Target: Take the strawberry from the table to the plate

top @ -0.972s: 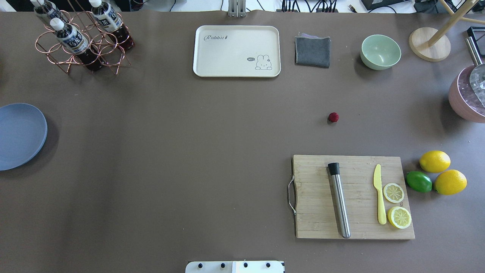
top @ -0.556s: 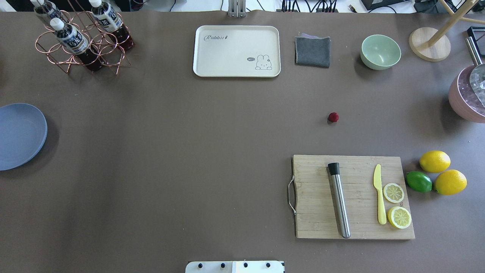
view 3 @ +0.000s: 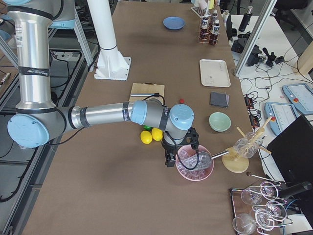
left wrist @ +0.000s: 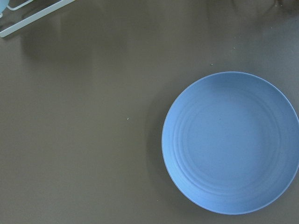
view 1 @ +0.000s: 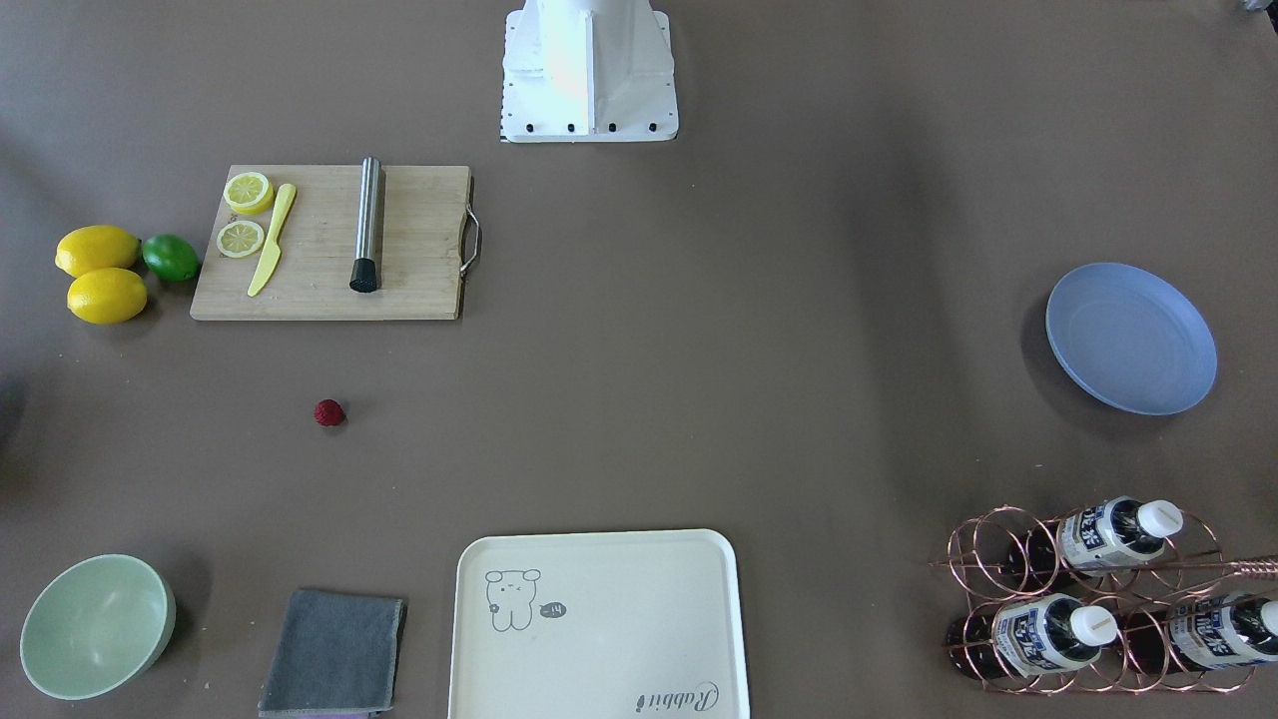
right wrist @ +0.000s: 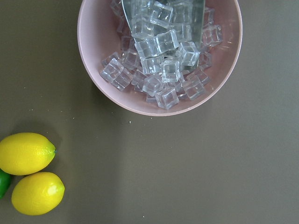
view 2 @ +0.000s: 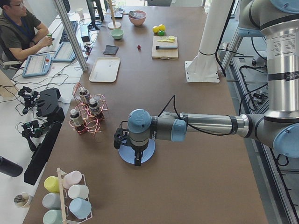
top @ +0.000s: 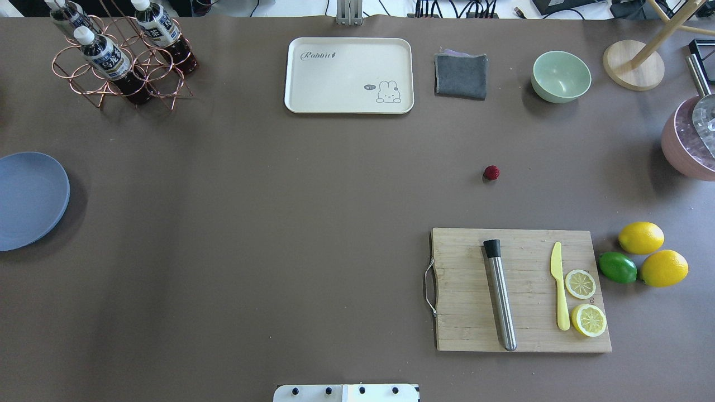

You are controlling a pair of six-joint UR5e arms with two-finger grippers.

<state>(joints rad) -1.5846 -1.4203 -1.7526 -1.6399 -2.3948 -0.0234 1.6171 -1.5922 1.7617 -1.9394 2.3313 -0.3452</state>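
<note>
Strawberry (top: pixel 491 172) lies on the bare table (top: pixel 279 223), and in the overhead view you find it at about 2 o'clock from the table's middle, at 12 o'clock from the wooden cutting board (top: pixel 463 312) and apart from it. The plate (top: pixel 28 201) sits well away at the 9 o'clock edge, partly cut off by the frame. For writing, you can read "Rabbit" in script on the cream tray (top: pixel 335 78) at 12 o'clock, beside a small animal drawing; the bottles (top: pixel 103 56) in the copper rack at 10 o'clock carry white labels with dark characters too small to make out. The left gripper (view 2: pixel 137 161) hangs above the plate, and the left wrist view has the plate at 4 o'clock. The right gripper (view 3: pixel 169 160) hangs by the pink bowl (right wrist: pixel 93 37) of ice cubes (right wrist: pixel 159 60), with two lemons (right wrist: pixel 25 153) at 8 o'clock in the right wrist view. You cannot tell whether either one's fingers are spread or closed. Against the overhead view a second ago, nothing on the table has shifted.
</note>
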